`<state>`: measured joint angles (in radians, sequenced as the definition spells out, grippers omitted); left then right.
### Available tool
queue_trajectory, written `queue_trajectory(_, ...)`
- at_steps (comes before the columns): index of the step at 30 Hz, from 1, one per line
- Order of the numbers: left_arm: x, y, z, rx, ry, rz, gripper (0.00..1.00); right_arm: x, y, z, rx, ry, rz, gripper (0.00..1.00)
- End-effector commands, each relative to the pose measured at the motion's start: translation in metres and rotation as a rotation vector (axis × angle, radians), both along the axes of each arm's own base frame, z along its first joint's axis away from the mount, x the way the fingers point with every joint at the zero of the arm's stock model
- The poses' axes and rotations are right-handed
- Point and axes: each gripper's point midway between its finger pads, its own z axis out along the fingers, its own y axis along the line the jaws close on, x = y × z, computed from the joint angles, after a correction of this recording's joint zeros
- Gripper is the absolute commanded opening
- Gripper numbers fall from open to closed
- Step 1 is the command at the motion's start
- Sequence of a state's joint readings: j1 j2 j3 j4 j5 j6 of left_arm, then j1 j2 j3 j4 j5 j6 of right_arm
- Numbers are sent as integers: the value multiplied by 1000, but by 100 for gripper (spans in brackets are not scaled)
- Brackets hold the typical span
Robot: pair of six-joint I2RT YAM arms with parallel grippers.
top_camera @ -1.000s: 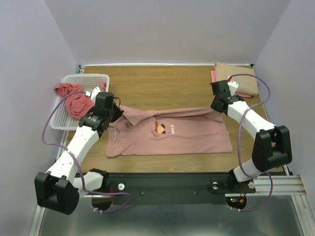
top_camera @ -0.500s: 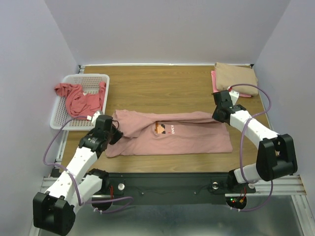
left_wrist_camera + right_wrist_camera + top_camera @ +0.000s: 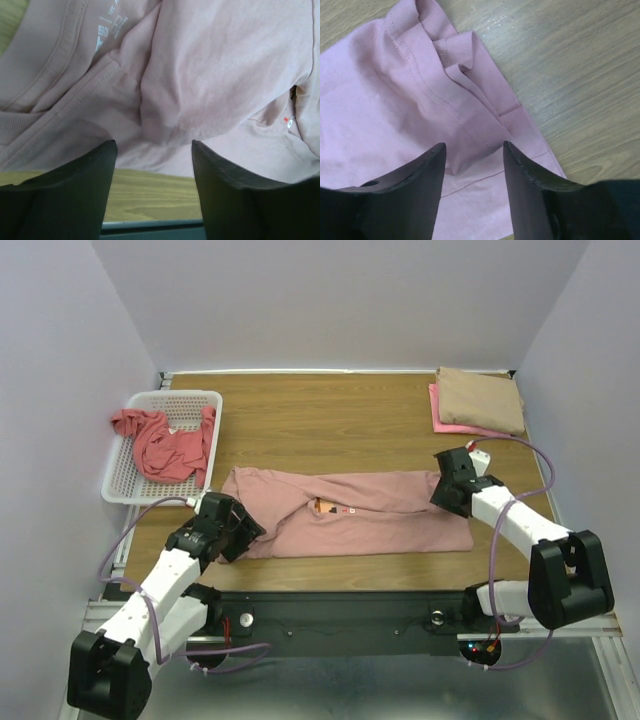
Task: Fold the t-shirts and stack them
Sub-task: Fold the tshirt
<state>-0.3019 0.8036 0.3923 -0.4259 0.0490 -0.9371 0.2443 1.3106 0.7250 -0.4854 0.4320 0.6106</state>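
I found the tan tee (image 3: pixel 480 398) stacked on the bright pink tee (image 3: pixel 437 408) at upper right, the coral-red tee (image 3: pixel 165 445) unfolded in the basket (image 3: pixel 170 397) at left, and the dusty-pink tee (image 3: pixel 390 520) half-folded at centre, with the left gripper (image 3: pixel 243 530) and right gripper (image 3: pixel 441 495) low over its ends, jaws parted, gripping nothing.

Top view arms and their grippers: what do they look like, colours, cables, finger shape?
The left arm and right arm have white links with black joint housings. A thin purple cable loops along each. The left gripper and right gripper have dark, matte, wedge-shaped fingers.
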Motion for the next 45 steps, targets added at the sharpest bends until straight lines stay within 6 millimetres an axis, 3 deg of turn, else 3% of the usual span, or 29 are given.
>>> queue_trajectory(1, -14, -5, 5, -24, 26, -28, 76, 11, -3, 22, 0, -109, -46, 62)
queue_trajectory(4, -11, -2, 21, -17, -13, -18, 85, 15, -4, 36, -4, -143, -54, 77)
queue_trajectory(7, -2, 5, 53, 6, -84, 9, 89, 22, 0, 50, 12, -176, -37, 82)
queue_trajectory(8, 7, 8, 73, 19, -136, 31, 90, 24, 1, 52, 15, -183, -38, 82)
queue_trajectory(10, 13, 12, 88, 36, -168, 45, 91, 28, 2, 54, 12, -179, -27, 82)
queue_trajectory(12, 27, 8, 110, 30, -231, 38, 92, 35, 6, 52, 12, -159, -6, 79)
queue_trajectory(13, 32, 4, 110, 25, -224, 20, 92, 38, 9, 50, 17, -149, 2, 77)
queue_trajectory(15, 44, -15, 121, -32, -268, -52, 93, 48, 22, 45, 57, -125, 49, 50)
queue_trajectory(16, 50, -20, 115, -34, -252, -78, 93, 51, 27, 44, 74, -118, 68, 34)
queue_trajectory(18, 64, -32, 117, -56, -283, -110, 93, 59, 41, 41, 126, -110, 110, 28)
queue_trajectory(20, 74, -36, 98, -30, -225, -111, 93, 62, 46, 27, 139, -72, 121, 23)
queue_trajectory(21, 81, -39, 97, -22, -226, -114, 93, 62, 47, 23, 144, -63, 119, 22)
queue_trajectory(25, 93, -44, 53, 46, -97, -130, 93, 60, 44, -2, 123, 0, 96, 21)
queue_trajectory(31, 96, -40, -2, 113, 45, -128, 93, 62, 16, -35, 4, 81, 7, 19)
queue_trajectory(37, 99, -34, -37, 179, 141, -108, 91, 64, -11, -55, -49, 136, -69, 17)
queue_trajectory(39, 115, -37, -33, 197, 135, -106, 91, 61, -4, -58, -14, 150, -46, 16)
queue_trajectory(41, 128, -39, -43, 230, 160, -130, 91, 59, 4, -54, 37, 136, -27, 17)
queue_trajectory(42, 156, -49, -27, 227, 114, -142, 91, 55, 13, -54, 84, 141, -3, 16)
queue_trajectory(43, 167, -50, -39, 253, 138, -150, 91, 45, 16, -58, 101, 152, -5, 16)
queue_trajectory(44, 199, -60, -16, 253, 84, -153, 90, 42, 23, -52, 140, 133, 18, 16)
queue_trajectory(45, 216, -64, -11, 265, 63, -160, 90, 37, 26, -50, 148, 131, 36, 16)
